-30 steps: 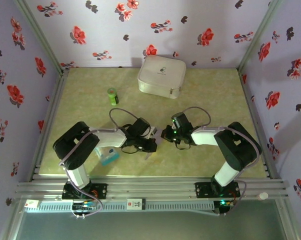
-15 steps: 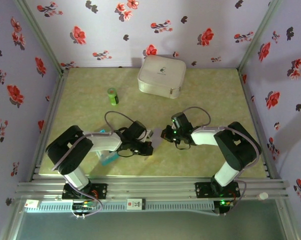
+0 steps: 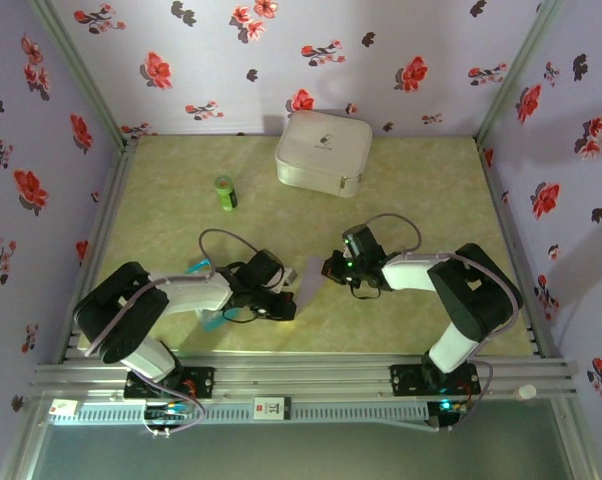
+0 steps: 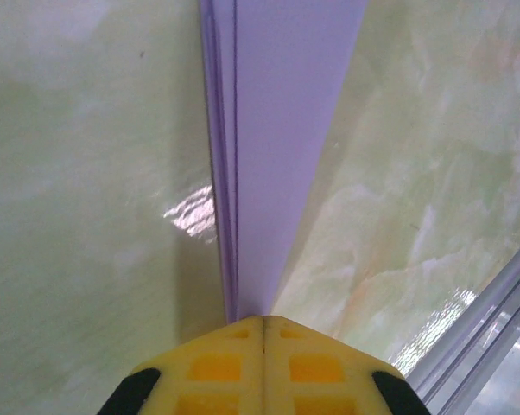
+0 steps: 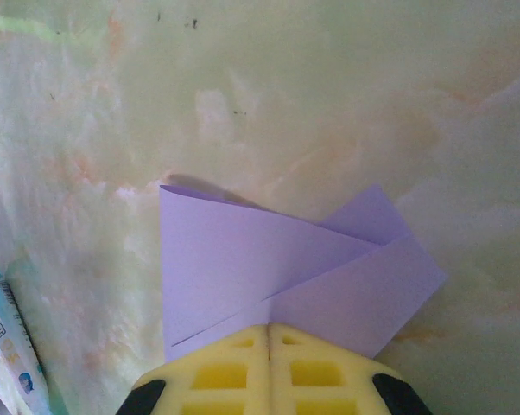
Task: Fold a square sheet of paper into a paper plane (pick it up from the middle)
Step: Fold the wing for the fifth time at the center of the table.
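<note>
The left gripper (image 4: 264,323) and the right gripper (image 5: 269,328) were each found clamped shut on opposite ends of the folded lavender paper (image 3: 309,273), which spanned the gap between them, well apart from the white case (image 3: 324,152), on its near side.

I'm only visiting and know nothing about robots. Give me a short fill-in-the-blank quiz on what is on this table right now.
1. The left gripper and the right gripper are each ___ on the folded paper.
2. That paper is a pale ___ colour.
3. The case at the back of the table is ___ in colour.
4. The small bottle lying left of the case is ___ in colour.
Missing words: shut; lavender; white; green.
</note>
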{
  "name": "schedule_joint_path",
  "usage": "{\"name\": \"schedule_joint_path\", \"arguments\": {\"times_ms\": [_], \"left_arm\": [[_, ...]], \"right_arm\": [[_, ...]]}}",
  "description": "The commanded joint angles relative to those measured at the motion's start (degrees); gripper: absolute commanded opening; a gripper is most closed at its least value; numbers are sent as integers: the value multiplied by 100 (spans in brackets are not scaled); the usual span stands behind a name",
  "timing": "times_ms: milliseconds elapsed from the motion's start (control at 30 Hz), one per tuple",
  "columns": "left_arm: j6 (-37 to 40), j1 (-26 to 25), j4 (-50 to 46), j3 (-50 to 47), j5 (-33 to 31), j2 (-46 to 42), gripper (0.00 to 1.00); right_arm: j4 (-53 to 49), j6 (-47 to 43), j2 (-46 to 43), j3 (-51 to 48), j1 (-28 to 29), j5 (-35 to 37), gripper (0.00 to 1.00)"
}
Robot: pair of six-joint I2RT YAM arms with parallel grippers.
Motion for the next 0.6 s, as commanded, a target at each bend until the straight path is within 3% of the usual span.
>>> {"name": "schedule_joint_path", "arguments": {"times_ms": [0, 400, 567], "left_arm": [[150, -90, -966, -293, 23, -74, 4], [139, -57, -993, 46, -180, -1026, 0], [4, 292, -512, 151, -67, -1205, 0]], "right_arm": [[-637, 27, 320, -109, -4, 536, 0], [-619, 35, 328, -84, -8, 494, 0], [-613, 37, 345, -64, -10, 497, 0]]}}
